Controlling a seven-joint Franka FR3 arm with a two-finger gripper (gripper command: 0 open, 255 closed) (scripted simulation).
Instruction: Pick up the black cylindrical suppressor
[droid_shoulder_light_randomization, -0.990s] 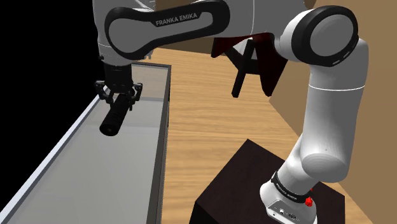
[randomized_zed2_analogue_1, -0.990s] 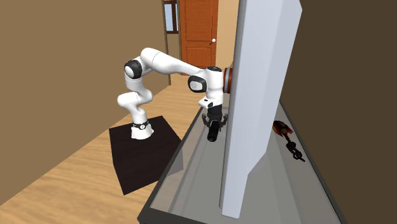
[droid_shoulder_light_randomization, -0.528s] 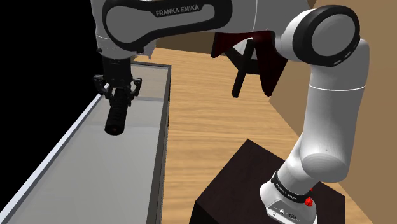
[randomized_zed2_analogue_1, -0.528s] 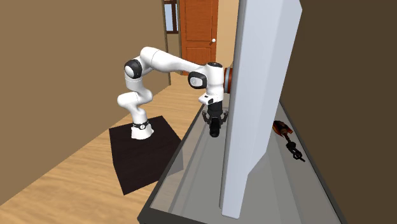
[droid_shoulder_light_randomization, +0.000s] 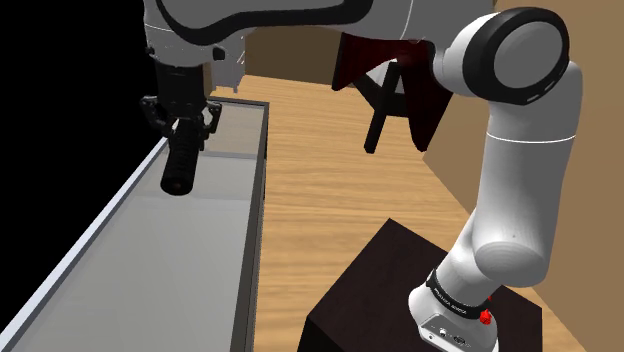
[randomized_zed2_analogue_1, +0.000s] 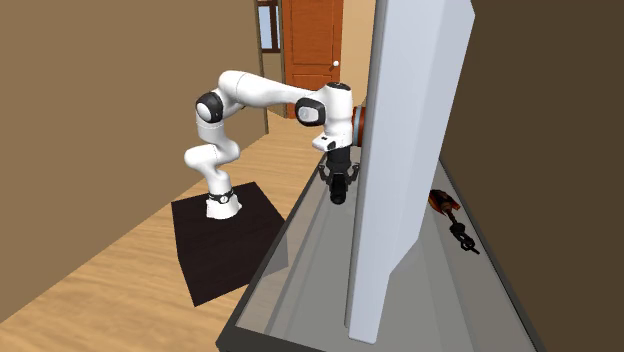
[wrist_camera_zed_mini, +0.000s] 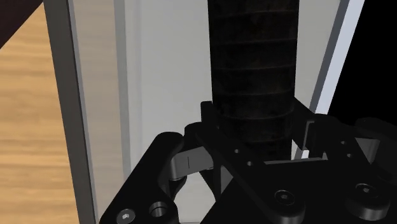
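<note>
The white arm is reaching out from its dark box stand (droid_shoulder_light_randomization: 372, 285) toward ten o'clock in the shoulder view. At its end the black two-finger gripper (droid_shoulder_light_randomization: 184, 128) is clamping the black ribbed cylindrical suppressor (droid_shoulder_light_randomization: 179, 163) by its upper end. The fingers (wrist_camera_zed_mini: 207, 118) are closing only as far as the cylinder's width allows, one pressing on each side, with nothing else between them. The suppressor is hanging below the hand, its free end pointing down and leaning slightly toward seven o'clock in that view. It is over the long grey counter with the raised pale rim (droid_shoulder_light_randomization: 100, 232).

In the wrist view the suppressor (wrist_camera_zed_mini: 254, 70) is running straight out from the gripper (wrist_camera_zed_mini: 256, 136), with the grey counter surface behind it.

From the second exterior view, the gripper (randomized_zed2_analogue_1: 340, 179) and the suppressor (randomized_zed2_analogue_1: 339, 193) are sitting just at the nine o'clock edge of a tall white upright panel (randomized_zed2_analogue_1: 405, 150) that is standing on the counter. The cylinder appears to be hanging above the counter top (randomized_zed2_analogue_1: 315, 270), though I cannot tell how clear of it the lower end is. Beyond the panel, toward three o'clock, a small orange and black object (randomized_zed2_analogue_1: 447, 205) is lying on the same counter, well apart from the gripper. A brown wooden door (randomized_zed2_analogue_1: 312, 40) is showing at twelve o'clock, and wooden flooring (droid_shoulder_light_randomization: 330, 170) is lying between the counter and the stand.
</note>
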